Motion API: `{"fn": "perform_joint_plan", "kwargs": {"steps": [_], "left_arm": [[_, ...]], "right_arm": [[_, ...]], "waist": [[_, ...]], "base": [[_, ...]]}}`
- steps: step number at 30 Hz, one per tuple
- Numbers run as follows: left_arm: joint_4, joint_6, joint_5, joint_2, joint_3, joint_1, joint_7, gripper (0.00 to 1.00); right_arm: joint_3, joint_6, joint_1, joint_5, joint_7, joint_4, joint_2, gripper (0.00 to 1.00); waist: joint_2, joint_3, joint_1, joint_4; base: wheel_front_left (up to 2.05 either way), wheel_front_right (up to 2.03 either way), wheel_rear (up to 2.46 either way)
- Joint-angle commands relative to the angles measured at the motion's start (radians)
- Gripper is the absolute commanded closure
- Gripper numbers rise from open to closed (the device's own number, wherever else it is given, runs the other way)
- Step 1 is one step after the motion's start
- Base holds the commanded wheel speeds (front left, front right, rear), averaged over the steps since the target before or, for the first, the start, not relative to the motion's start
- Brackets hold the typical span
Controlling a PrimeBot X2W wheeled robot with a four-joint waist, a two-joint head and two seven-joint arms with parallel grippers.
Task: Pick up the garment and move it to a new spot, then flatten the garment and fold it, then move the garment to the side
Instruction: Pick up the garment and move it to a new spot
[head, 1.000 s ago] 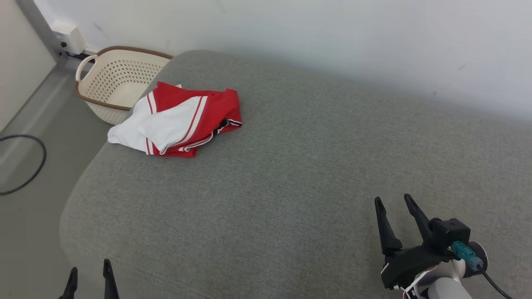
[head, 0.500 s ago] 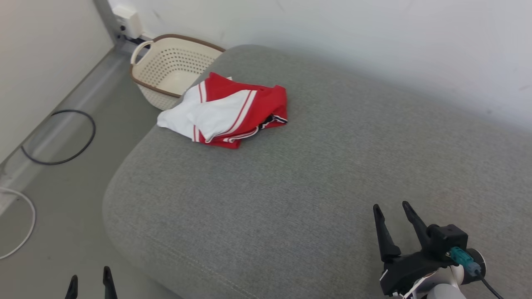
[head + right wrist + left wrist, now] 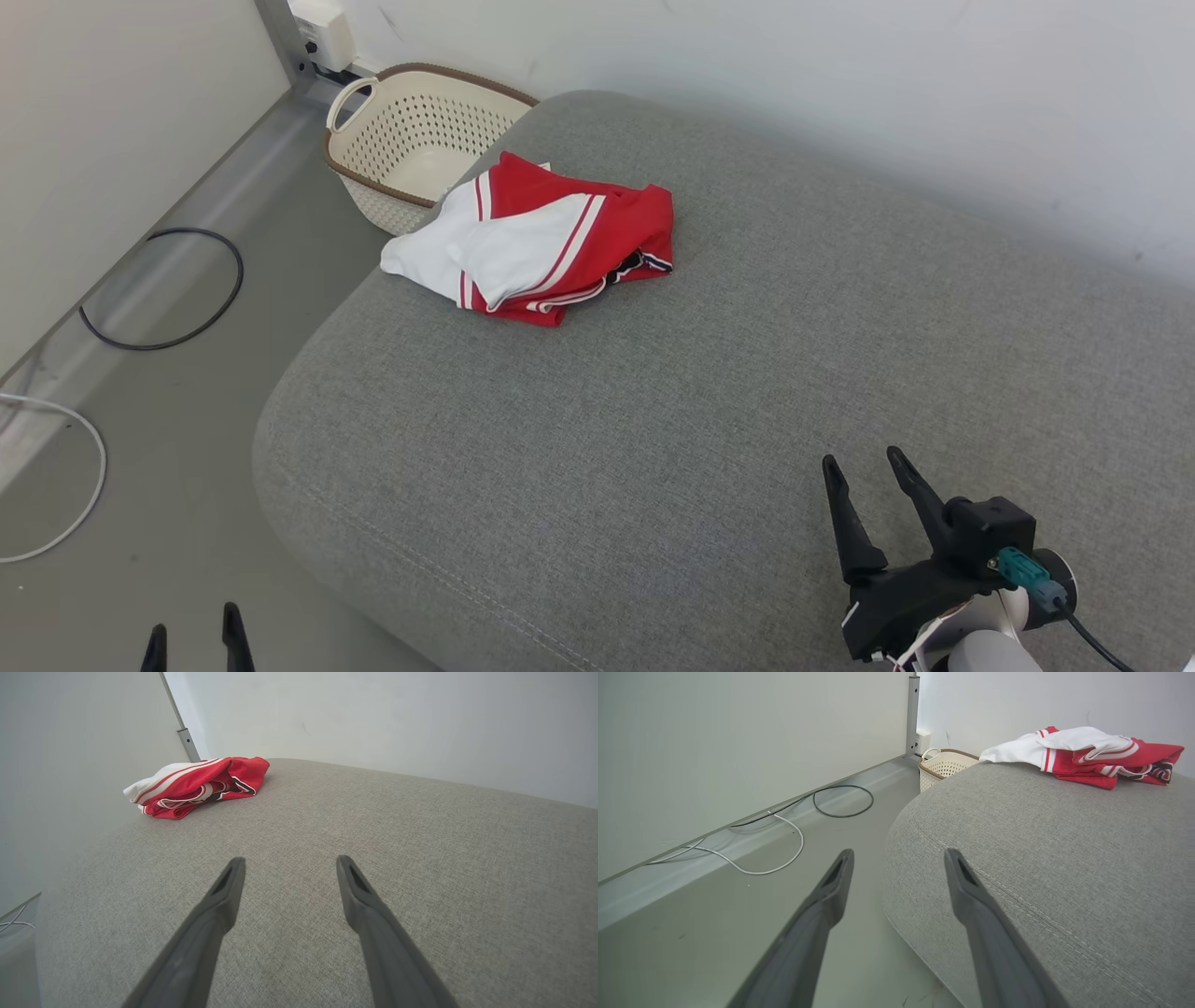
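Both pincers gape wide, empty: left pincer (image 3: 191, 639), right pincer (image 3: 861, 459). One crumpled red-and-white cloth garment (image 3: 532, 247) lies at one grey fabric cushion's (image 3: 653, 420) far-left corner, beside one cream perforated plastic basket (image 3: 411, 131).

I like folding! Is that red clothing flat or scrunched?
Scrunched: the red-and-white garment lies in rumpled, overlapping layers on the grey cushion.

Left gripper (image 3: 896, 858) agape, garment (image 3: 1083, 756) crumpled on couch (image 3: 1064, 858), basket (image 3: 943, 765) beyond
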Motion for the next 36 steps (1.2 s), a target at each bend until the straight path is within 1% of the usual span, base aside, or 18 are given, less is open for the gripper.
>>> {"fn": "perform_joint_plan", "kwargs": {"steps": [1,6,10,15,19,25,31,36], "left_arm": [[-0.001,-0.002,-0.005,0.001,0.001,0.003,-0.001,0.0],[0.028,-0.05,-0.005,0.001,-0.012,-0.059,-0.001,0.0],[0.064,-0.094,0.025,0.001,-0.017,-0.136,-0.001,0.0],[0.117,-0.131,0.04,0.006,-0.012,-0.248,-0.001,0.0],[0.174,-0.158,0.061,0.027,-0.031,-0.343,-0.001,0.0],[0.262,-0.181,0.081,0.065,-0.071,-0.481,-0.001,0.0],[0.355,-0.191,0.054,0.105,-0.087,-0.624,-0.001,0.0],[0.438,-0.191,0.039,0.147,-0.131,-0.726,-0.001,0.0]], "right_arm": [[0.002,0.0,0.001,0.002,0.0,0.001,-0.007,0.0],[-0.008,0.0,0.001,-0.004,0.0,-0.007,-0.015,0.0],[-0.022,0.0,0.002,-0.015,0.0,-0.02,-0.024,0.0],[-0.025,0.0,-0.02,-0.029,0.0,-0.037,-0.041,0.0],[-0.033,0.0,-0.038,-0.046,0.0,-0.057,-0.056,0.0],[-0.037,0.0,-0.072,-0.059,0.0,-0.073,-0.09,0.0],[-0.038,0.0,-0.107,-0.062,0.0,-0.09,-0.121,0.0],[-0.05,0.0,-0.124,-0.07,0.0,-0.103,-0.13,0.0]], "waist": [[0.0,0.001,-0.0001,0.0],[0.0,0.009,-0.0001,-0.003],[0.0,0.023,-0.0001,-0.01],[0.0,0.062,-0.0001,-0.048],[0.0,0.1,-0.0001,-0.09],[0.0,0.158,-0.0001,-0.156],[0.0,0.226,-0.0001,-0.221],[0.0,0.273,-0.0001,-0.267]], "base": [[0.0,0.0,0.0],[0.0,0.0,0.0],[0.0,0.0,0.0],[0.0,0.0,0.0],[0.0,0.0,0.0],[0.0,0.0,0.0],[0.0,0.0,0.0],[0.0,0.0,0.0]]}}
